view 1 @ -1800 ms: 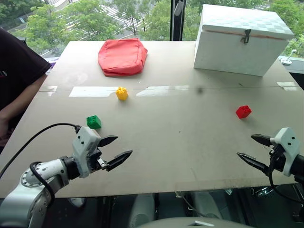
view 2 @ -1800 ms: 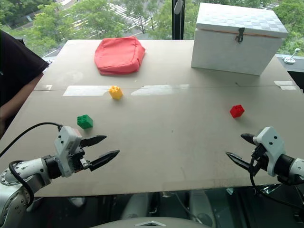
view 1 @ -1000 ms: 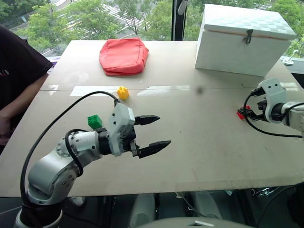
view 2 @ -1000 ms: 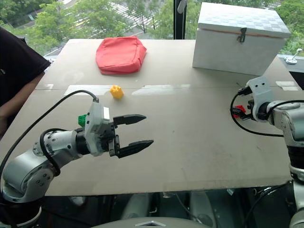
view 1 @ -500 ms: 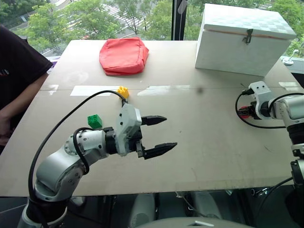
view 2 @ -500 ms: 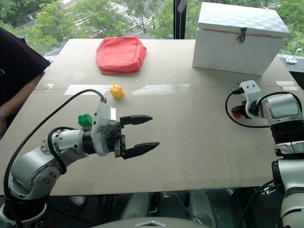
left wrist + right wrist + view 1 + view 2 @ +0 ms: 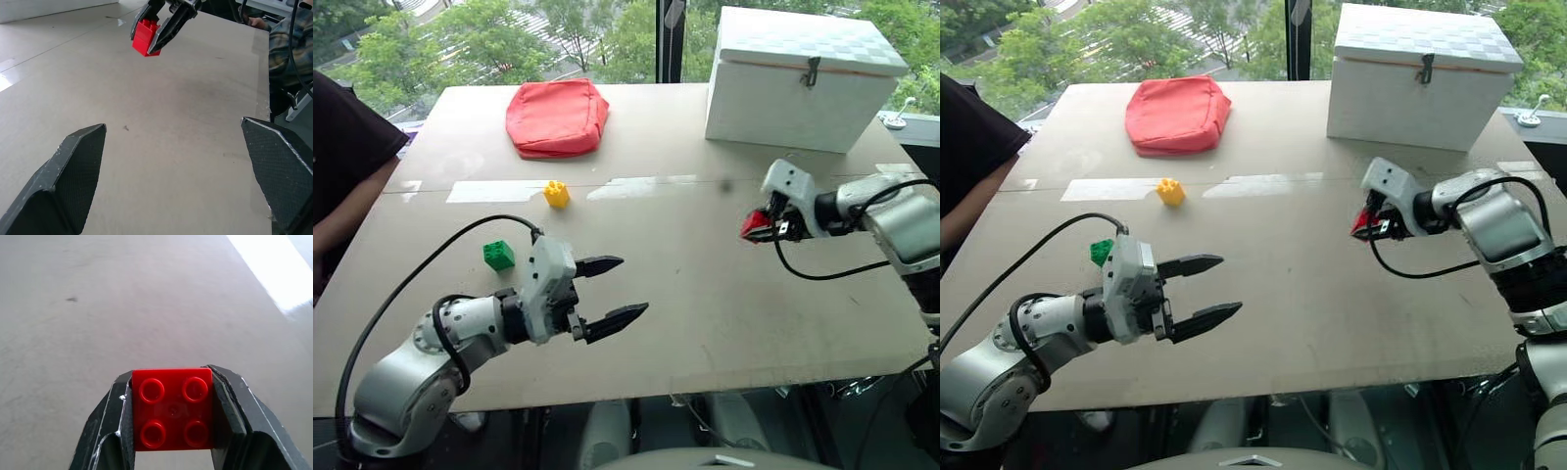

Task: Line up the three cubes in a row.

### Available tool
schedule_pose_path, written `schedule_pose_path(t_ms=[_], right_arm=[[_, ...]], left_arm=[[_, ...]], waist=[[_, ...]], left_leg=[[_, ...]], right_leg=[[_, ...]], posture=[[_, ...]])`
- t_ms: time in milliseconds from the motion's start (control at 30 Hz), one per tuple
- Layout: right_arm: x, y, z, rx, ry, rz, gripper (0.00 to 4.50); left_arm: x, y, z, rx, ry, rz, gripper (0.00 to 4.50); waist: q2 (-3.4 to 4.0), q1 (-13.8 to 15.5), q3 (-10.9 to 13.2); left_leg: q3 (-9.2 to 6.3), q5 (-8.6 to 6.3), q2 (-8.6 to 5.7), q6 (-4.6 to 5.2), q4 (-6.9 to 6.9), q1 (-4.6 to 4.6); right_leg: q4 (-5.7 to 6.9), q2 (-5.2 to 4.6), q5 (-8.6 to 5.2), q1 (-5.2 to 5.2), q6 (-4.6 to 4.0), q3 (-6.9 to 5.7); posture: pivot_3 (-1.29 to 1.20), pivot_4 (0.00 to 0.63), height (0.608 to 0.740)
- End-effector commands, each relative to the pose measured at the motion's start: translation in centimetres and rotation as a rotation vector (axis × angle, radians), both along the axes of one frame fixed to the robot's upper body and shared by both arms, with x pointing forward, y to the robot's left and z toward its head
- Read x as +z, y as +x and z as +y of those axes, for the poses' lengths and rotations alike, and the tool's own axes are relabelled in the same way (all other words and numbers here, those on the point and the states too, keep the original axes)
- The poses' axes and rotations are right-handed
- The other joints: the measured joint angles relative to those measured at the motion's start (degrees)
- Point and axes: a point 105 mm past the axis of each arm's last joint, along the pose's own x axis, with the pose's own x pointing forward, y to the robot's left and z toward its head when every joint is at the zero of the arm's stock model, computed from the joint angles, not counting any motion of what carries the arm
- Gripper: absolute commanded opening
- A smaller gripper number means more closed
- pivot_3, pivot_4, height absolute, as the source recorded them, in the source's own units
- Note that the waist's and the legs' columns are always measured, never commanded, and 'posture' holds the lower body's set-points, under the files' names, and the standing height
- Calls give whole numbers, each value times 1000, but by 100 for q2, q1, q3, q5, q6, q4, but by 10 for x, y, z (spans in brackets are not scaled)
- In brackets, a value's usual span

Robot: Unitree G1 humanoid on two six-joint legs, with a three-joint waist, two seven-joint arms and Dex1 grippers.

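My right gripper [image 7: 756, 226] is shut on the red cube [image 7: 172, 409] and holds it off the table, right of centre. The red cube [image 7: 145, 36] also hangs between those fingers in the left wrist view. On the table's left side the green cube [image 7: 498, 256] sits alone, and the yellow cube [image 7: 556, 194] rests farther back. My left gripper [image 7: 609, 290] hovers open over the near left part of the table, with nothing between its fingers, to the right of the green cube.
A red fabric pouch [image 7: 557, 117] lies at the back left and a large white box [image 7: 800, 76] stands at the back right. A person's arm [image 7: 340, 196] rests at the table's left edge. The table [image 7: 685, 294] is bare between the grippers.
My right gripper has lifted the red cube and carried it left toward the table's middle, with the wrist turned. My left gripper has drawn back and down a little, still open.
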Motion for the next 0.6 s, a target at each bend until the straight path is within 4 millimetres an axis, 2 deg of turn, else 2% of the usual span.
schedule_pose_path(t_ms=[33,200,600], right_arm=[[-1,12,8,110,-98,-63,1355],[-11,22,18,201,-129,-46,1355],[-12,31,33,268,-138,-34,1355]], left_arm=[[14,-6,-4,-22,9,-70,4500],[14,-12,-4,-1,10,-68,4500],[16,-22,2,74,16,-67,4500]], waist=[[0,13,0],[0,22,0],[4,-7,3]], left_leg=[[1,2,-1,-2,3,0],[4,2,-4,-2,8,-4],[3,3,0,-7,-6,-1]], right_leg=[[0,-1,2,0,-2,1],[-4,-9,16,4,-25,5],[-1,-3,15,-1,-27,0]], posture=[[0,150,740],[0,150,740],[0,150,740]])
